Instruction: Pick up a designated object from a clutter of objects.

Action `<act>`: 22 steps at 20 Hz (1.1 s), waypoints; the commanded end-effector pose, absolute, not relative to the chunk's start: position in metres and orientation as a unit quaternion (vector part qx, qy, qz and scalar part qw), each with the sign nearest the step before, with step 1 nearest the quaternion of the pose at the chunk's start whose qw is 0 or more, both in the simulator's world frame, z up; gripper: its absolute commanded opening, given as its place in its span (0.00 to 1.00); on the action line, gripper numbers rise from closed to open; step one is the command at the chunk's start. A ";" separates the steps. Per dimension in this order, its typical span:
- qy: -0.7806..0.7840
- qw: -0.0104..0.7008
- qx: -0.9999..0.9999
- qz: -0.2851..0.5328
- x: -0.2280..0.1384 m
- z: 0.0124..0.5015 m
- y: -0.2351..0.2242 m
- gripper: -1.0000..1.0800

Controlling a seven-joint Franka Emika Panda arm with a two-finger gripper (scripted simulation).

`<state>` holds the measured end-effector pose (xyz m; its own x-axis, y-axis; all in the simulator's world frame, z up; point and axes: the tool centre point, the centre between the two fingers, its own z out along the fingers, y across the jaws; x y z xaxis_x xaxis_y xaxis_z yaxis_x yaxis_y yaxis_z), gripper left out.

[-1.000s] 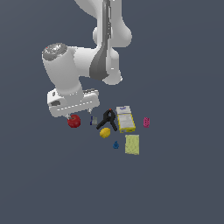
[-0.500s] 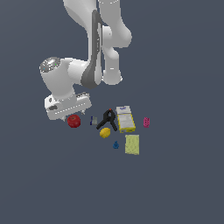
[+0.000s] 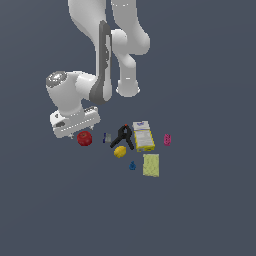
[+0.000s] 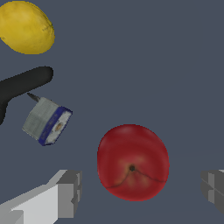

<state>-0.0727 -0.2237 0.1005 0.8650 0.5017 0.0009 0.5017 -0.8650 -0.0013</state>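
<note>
The gripper (image 4: 140,192) hangs wide open over the apple (image 4: 132,162), its fingers (image 4: 69,194) flanking the fruit without touching it. The apple sits apart from the clutter, near a small grey box (image 4: 47,121), the clamp (image 4: 22,87) and the lemon (image 4: 26,27).

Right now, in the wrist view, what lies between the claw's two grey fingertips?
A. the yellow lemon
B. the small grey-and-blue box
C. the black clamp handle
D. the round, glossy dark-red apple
D: the round, glossy dark-red apple sits in the gap between the open claw fingertips, untouched on either side.
</note>
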 end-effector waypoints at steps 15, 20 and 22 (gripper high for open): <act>-0.265 0.000 -0.964 0.000 -0.077 0.068 -0.227 0.96; -0.266 0.000 -0.964 0.000 -0.077 0.050 -0.227 0.96; -0.266 0.000 -0.964 0.000 -0.077 0.047 -0.227 0.96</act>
